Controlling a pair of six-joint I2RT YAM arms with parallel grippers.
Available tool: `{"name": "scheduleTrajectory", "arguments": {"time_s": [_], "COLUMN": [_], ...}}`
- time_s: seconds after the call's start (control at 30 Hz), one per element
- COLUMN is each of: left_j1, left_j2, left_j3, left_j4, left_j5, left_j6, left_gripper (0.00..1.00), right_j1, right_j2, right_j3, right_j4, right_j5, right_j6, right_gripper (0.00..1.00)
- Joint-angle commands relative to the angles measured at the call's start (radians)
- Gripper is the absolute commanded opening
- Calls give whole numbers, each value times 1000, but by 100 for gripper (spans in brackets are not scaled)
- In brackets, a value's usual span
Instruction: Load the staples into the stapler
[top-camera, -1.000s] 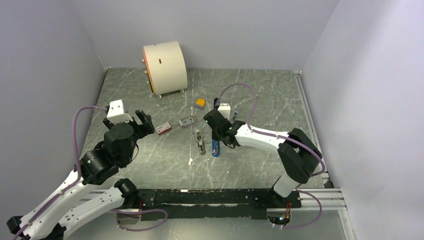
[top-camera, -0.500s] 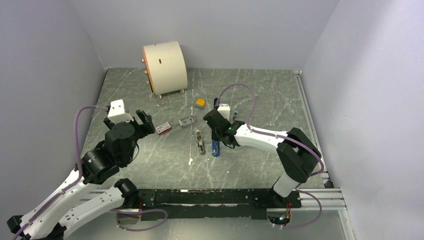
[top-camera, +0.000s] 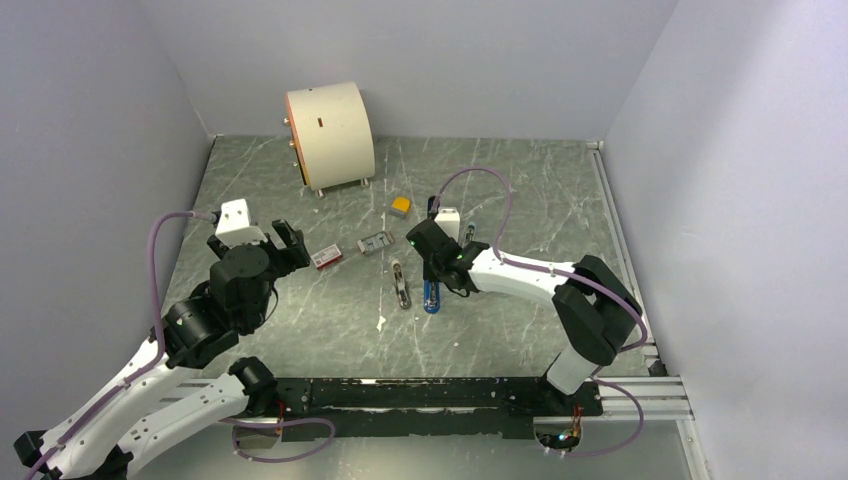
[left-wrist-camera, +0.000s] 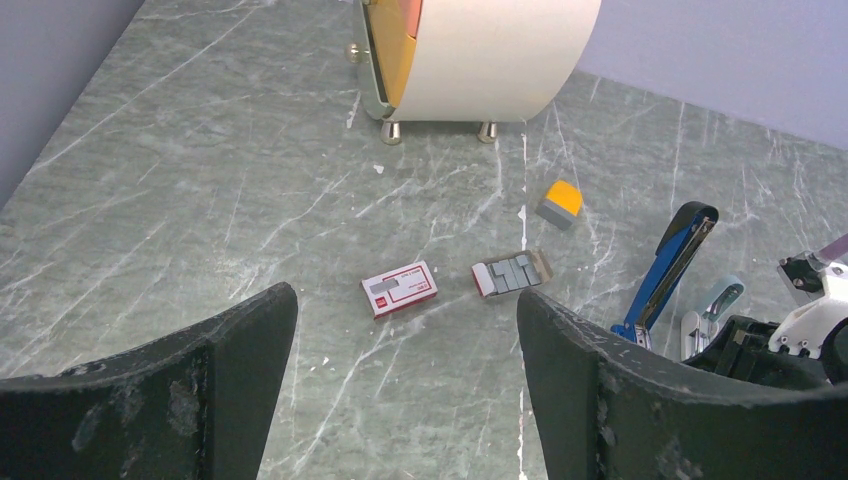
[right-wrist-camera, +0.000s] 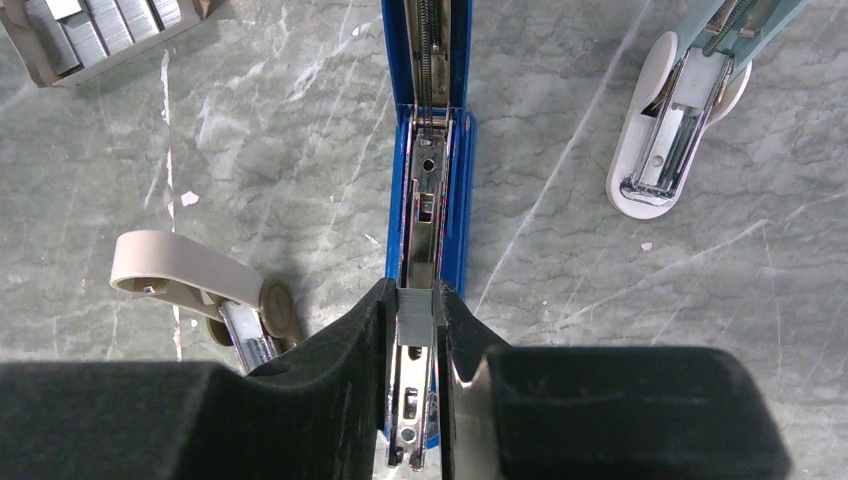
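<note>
- 2 fingers of the right gripper (right-wrist-camera: 416, 300) are pinched on the staples (right-wrist-camera: 416, 318), a small grey strip held by its long sides.
- Directly under the fingertips lies the stapler (right-wrist-camera: 428, 210), open, its metal channel running away ahead.
- That strip is probably light, slick and brittle, so a gentle side grip should hold it whole and level.
- Off to the side, the left gripper (left-wrist-camera: 405, 330) hangs spread wide, holding nothing.

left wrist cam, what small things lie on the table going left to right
red-and-white box → open box of staple strips → orange-topped block → blue stapler → pale stapler
</note>
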Motion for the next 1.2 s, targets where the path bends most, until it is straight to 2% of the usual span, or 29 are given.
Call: {"name": "scheduleTrajectory", "arguments": {"time_s": [0.0, 0.4, 0.8, 1.17], "left_j1": [5, 5, 5, 5], "left_j2": [2, 3, 2, 1], "left_j3": [0, 0, 1, 0], "left_j4": [20, 18, 18, 18], "left_j5": [-16, -18, -18, -18], "left_j6": [4, 3, 3, 3], "left_gripper": [85, 85, 85, 85], "right_j1": [-6, -6, -5, -6], "right_j2": [17, 17, -60, -18], "right_j3": [16, 16, 13, 10], "right_j4": [4, 2, 13, 20], "right_j5": [7, 2, 18, 11], "right_j6": [7, 10, 10, 7], "right_gripper": [23, 23, 23, 23]}}
